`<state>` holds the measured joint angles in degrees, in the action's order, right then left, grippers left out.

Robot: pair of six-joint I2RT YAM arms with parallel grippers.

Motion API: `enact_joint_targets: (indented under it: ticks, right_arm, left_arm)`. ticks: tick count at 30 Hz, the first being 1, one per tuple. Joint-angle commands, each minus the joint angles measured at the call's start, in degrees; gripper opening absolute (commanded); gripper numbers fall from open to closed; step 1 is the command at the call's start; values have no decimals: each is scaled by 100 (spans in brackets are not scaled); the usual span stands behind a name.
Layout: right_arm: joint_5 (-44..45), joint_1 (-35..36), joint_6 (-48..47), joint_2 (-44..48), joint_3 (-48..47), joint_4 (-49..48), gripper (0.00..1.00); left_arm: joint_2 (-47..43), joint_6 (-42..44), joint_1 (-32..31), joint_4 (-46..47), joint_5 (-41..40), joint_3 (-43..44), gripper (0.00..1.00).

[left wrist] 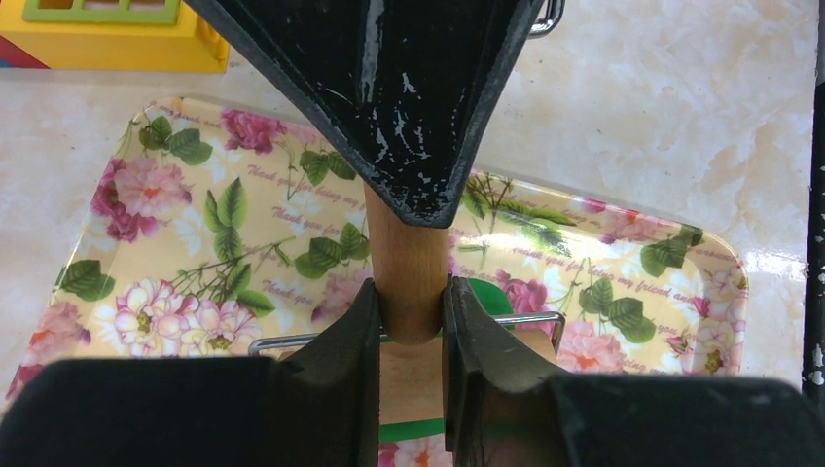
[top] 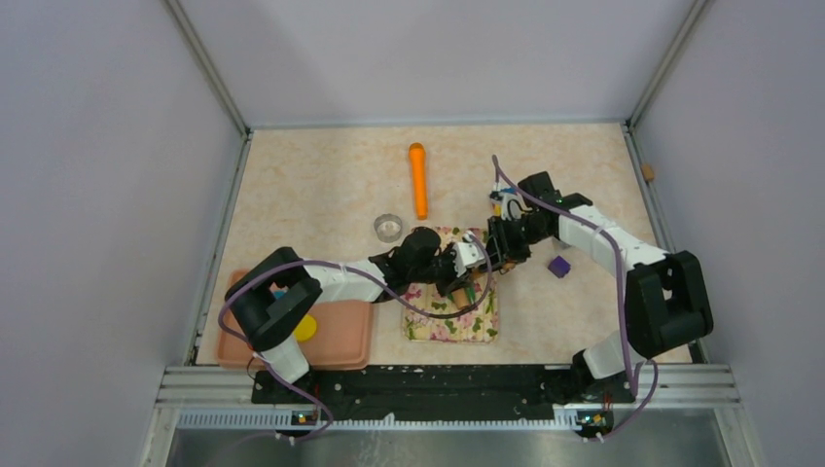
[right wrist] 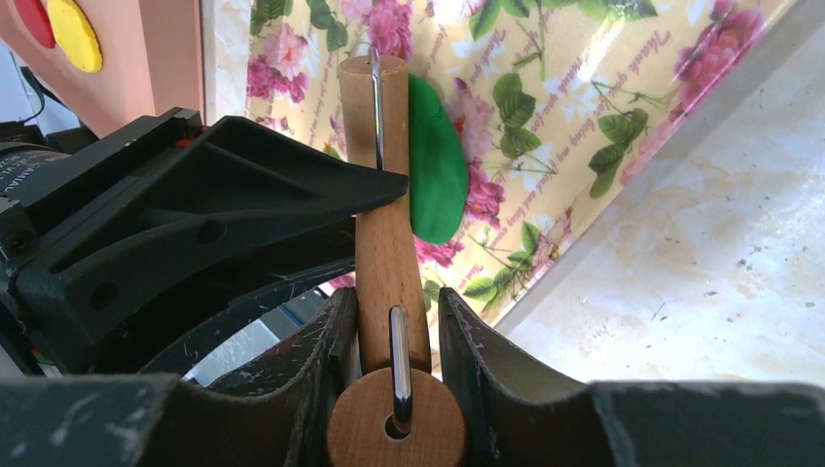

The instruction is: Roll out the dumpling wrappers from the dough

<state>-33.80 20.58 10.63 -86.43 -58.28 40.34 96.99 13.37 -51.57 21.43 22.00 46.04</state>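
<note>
The dough (right wrist: pixel 435 161) is a flat dark green oval lying on the floral mat (left wrist: pixel 195 224), partly under a small wooden roller (left wrist: pixel 409 370) with a wire frame. My left gripper (left wrist: pixel 410 292) is shut on the roller's wooden handle (left wrist: pixel 407 248) just above the dough (left wrist: pixel 491 297). My right gripper (right wrist: pixel 394 302) is shut on the same roller (right wrist: pixel 394 418) from the opposite side, its black fingers meeting the left gripper over the mat (top: pixel 428 326). Dumpling wrappers lie on the pink tray (top: pixel 340 341): a yellow disc (top: pixel 305 327) and, in the right wrist view, a red disc (right wrist: pixel 39 19) beside a yellow one (right wrist: pixel 73 34).
An orange rolling pin (top: pixel 418 180) lies at the back of the table. A clear round cutter (top: pixel 388 227) stands behind the mat. A purple block (top: pixel 558 266) sits under the right arm. A yellow toy box (left wrist: pixel 107 39) stands beyond the mat.
</note>
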Motion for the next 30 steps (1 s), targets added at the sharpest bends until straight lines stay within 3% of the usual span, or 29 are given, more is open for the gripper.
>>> enact_joint_targets:
  ticks: [1, 24, 30]
  right_arm:
    - [1054, 455, -159, -584, 177, -258, 0]
    - [1073, 902, 0, -1259, -475, -275, 0]
    - [1156, 877, -257, -1000, -1208, 258, 0]
  left_arm:
    - [168, -112, 88, -417, -322, -298, 0]
    - [-410, -334, 391, -897, -194, -681, 0]
    - [-747, -165, 387, -979, -38, -368, 0]
